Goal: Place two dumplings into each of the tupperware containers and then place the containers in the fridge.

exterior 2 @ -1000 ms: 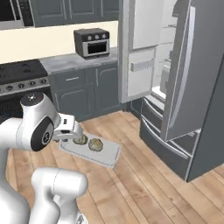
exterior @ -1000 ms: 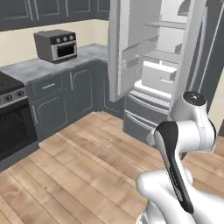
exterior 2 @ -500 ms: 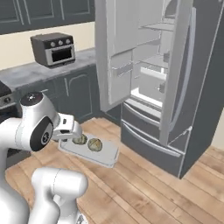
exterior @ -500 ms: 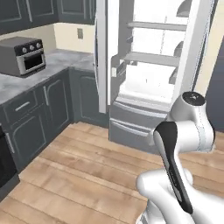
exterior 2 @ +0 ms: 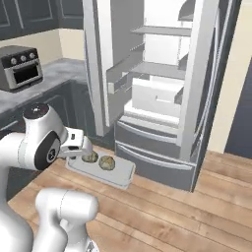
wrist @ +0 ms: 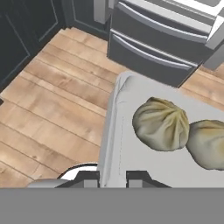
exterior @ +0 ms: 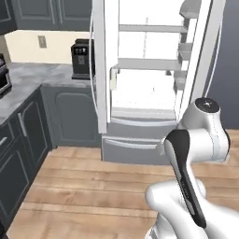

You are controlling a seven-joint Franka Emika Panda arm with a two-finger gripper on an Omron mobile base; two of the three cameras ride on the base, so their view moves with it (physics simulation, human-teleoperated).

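The gripper (wrist: 112,176) pinched the near rim of the tupperware container (exterior 2: 123,171), so any tilt approaching the fridge (exterior 2: 162,98) risked rolling both dumplings (wrist: 161,123) out.

toaster oven (exterior 2: 19,67) on counter (exterior 2: 44,81) | coffee machine (exterior: 83,59) | wood floor (exterior: 84,186)

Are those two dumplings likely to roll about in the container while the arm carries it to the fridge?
Probably somewhat: the dumplings are round and sit loose on the container's smooth floor. Its raised rim should keep them in. The gripper pinches one edge, so the far end may sag and send them that way.
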